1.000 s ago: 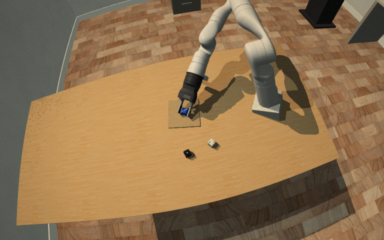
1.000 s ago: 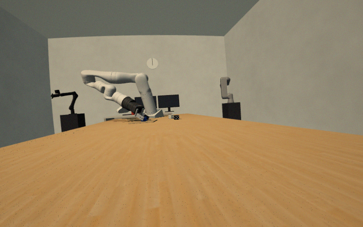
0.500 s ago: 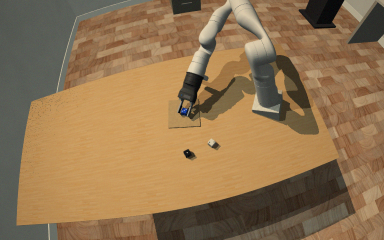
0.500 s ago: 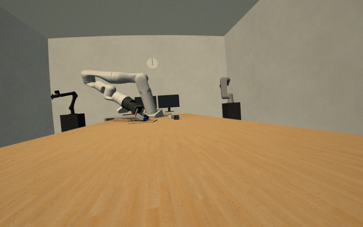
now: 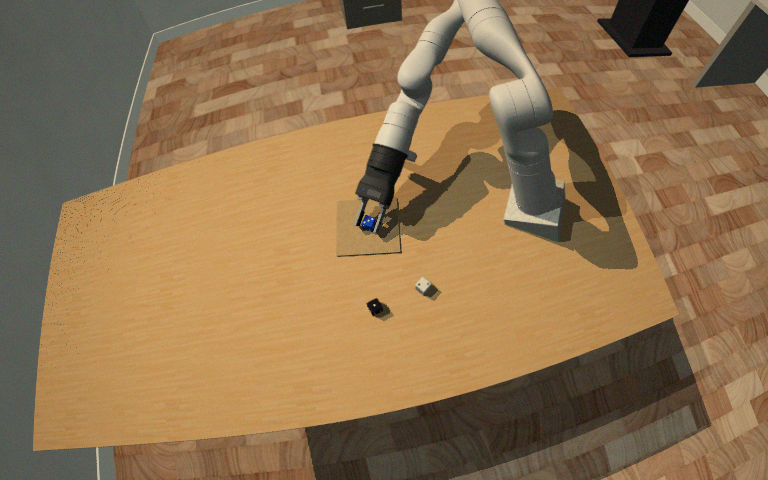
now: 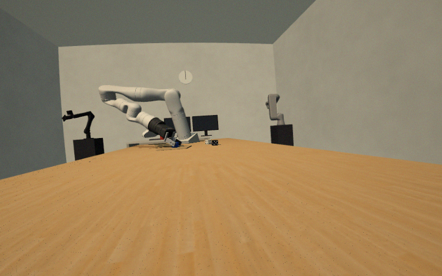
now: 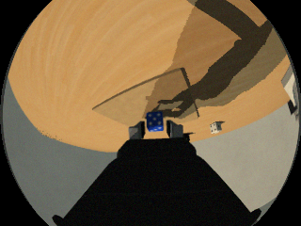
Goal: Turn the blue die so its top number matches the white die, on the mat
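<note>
The blue die [image 5: 368, 222] sits on the tan mat [image 5: 366, 231], near the mat's middle. My gripper [image 5: 369, 223] is open and low over the mat, with one finger on each side of the blue die and a small gap to each. The wrist view shows the blue die [image 7: 156, 122] between the open fingers. The white die [image 5: 423, 285] lies on the table in front of the mat and shows one dot on top. The black die [image 5: 374, 307] lies to its left, apart from it. The exterior view shows the gripper [image 6: 174, 142] at the far end of the table.
My arm's base [image 5: 535, 212] stands on the table to the right of the mat. The white die [image 7: 214, 127] also shows small in the wrist view. Black pedestals and monitors [image 6: 204, 123] stand off the table.
</note>
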You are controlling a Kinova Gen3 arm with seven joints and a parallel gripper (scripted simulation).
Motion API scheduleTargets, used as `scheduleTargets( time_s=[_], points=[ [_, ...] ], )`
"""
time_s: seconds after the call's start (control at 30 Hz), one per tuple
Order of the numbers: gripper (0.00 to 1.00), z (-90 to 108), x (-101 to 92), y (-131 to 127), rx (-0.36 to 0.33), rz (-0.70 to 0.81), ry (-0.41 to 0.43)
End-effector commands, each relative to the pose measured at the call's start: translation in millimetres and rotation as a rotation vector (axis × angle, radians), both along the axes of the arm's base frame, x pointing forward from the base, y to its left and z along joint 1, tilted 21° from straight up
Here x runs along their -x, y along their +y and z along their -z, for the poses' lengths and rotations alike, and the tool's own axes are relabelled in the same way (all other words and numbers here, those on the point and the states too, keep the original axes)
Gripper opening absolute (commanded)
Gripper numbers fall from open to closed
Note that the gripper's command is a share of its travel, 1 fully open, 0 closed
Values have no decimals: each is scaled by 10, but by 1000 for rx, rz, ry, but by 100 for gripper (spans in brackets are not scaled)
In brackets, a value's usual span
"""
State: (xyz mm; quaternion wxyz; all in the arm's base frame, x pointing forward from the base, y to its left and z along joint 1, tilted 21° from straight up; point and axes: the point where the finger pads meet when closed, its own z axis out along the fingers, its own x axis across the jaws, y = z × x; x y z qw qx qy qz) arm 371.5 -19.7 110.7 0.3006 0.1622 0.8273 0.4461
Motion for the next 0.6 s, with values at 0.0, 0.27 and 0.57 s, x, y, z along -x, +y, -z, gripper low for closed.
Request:
scheduleTargets(
  time_s=[0.0, 0.27, 0.57],
  points=[
    [79, 3, -24, -15, 7, 0, -10],
    [79, 2, -23, -17, 7, 0, -10],
    [79, -49, 57, -96, 7, 0, -10]
  ],
)
